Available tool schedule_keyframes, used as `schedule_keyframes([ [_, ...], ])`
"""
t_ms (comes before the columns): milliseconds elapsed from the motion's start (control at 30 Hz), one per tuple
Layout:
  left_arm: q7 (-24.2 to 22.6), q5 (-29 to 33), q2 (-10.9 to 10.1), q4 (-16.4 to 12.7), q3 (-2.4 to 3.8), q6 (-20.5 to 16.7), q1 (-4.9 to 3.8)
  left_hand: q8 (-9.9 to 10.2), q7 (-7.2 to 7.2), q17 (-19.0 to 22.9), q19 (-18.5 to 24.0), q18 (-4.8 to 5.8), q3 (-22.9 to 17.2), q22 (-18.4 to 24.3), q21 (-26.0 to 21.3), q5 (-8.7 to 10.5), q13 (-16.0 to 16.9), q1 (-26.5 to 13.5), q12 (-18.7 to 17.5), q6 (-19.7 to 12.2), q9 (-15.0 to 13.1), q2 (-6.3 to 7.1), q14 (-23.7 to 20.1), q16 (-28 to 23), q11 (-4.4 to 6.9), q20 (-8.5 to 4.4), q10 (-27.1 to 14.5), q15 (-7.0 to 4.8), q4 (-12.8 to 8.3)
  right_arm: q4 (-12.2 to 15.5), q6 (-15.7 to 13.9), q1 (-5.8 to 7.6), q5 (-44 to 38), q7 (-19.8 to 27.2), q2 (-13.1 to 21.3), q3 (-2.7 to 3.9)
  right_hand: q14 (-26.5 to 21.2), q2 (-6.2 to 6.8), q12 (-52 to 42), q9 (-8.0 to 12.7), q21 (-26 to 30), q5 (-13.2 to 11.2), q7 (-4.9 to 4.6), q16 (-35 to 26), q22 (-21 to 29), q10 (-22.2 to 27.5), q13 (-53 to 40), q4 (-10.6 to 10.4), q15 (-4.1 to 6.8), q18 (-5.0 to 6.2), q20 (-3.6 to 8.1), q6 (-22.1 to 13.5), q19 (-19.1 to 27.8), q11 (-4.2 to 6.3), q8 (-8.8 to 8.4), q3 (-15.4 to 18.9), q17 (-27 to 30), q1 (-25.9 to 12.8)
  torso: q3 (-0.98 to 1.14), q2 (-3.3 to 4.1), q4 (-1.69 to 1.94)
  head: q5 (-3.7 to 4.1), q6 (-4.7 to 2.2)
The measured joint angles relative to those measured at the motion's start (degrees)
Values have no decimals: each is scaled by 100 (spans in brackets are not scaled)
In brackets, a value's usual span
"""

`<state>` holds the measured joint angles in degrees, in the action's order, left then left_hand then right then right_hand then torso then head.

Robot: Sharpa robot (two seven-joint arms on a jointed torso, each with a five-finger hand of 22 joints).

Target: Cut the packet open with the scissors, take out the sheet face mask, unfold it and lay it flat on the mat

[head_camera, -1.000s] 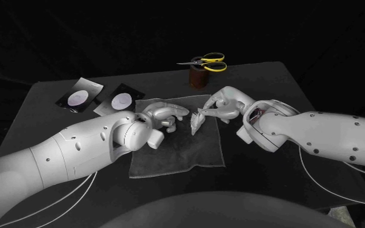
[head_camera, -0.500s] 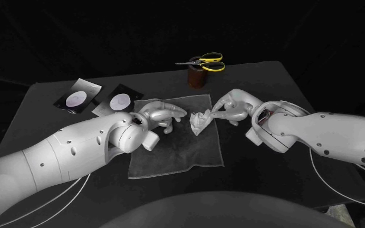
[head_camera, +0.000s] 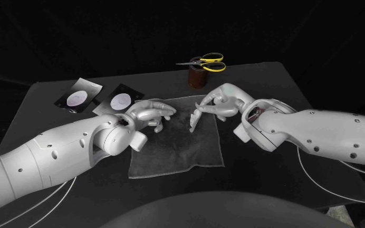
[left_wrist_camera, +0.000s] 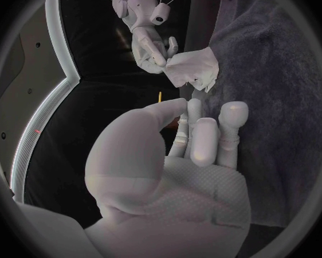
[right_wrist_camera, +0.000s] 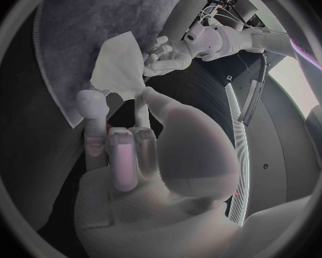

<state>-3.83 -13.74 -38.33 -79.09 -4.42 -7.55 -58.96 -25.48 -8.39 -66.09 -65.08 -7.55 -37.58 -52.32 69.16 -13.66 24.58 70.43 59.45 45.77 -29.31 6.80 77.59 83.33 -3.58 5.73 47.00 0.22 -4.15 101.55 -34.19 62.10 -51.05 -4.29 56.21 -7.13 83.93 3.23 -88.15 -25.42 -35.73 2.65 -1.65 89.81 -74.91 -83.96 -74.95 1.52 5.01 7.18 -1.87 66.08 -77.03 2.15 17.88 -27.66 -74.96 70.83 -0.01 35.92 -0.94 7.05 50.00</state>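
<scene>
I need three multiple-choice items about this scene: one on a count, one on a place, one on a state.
1. How many packets lie left of the mat? A one B two C four
2. Where are the scissors? A on the mat B in a packet C at the brown holder's top
3. How is the face mask? A folded, pinched by the right hand B spread flat C sealed in its packet
Key: 1 B, two show there; 2 C, yellow handles show at the holder's top; 3 A, the hand holds it above the mat.
</scene>
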Motion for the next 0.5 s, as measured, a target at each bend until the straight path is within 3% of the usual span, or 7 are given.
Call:
schedule_keyframes([
  [167,-159,260,-281,-102,23,54,-1,0,12,37,0,0,13,0,0,0,-19,0,-3,12,14,0,0,-26,0,0,0,0,13,-153,-118,141,153,205,-364,8,0,0,0,0,19,-2,-2,0,-2,1,1,0,0,73,0,-3,0,-1,0,0,0,0,-22,-25,7,-28,0],
  [367,-314,723,-580,-152,68,94,-5,0,22,108,20,1,28,36,-28,0,-45,0,-26,22,29,0,-42,-55,-1,20,1,0,28,-690,-191,272,338,384,-1004,18,-1,0,0,0,23,-12,-2,-1,-4,1,5,2,-1,74,0,-20,0,-1,0,2,1,0,-58,-88,16,-74,0],
  [500,-396,1028,-737,-153,101,97,-6,11,22,155,40,3,53,62,-48,0,-59,0,-26,22,40,-1,-74,-77,-1,0,1,9,21,-967,-205,310,435,465,-1370,19,-1,0,1,-1,23,-14,-7,-1,-4,2,5,4,-1,74,0,-26,0,-1,1,3,4,0,-71,-119,22,-108,0],
])
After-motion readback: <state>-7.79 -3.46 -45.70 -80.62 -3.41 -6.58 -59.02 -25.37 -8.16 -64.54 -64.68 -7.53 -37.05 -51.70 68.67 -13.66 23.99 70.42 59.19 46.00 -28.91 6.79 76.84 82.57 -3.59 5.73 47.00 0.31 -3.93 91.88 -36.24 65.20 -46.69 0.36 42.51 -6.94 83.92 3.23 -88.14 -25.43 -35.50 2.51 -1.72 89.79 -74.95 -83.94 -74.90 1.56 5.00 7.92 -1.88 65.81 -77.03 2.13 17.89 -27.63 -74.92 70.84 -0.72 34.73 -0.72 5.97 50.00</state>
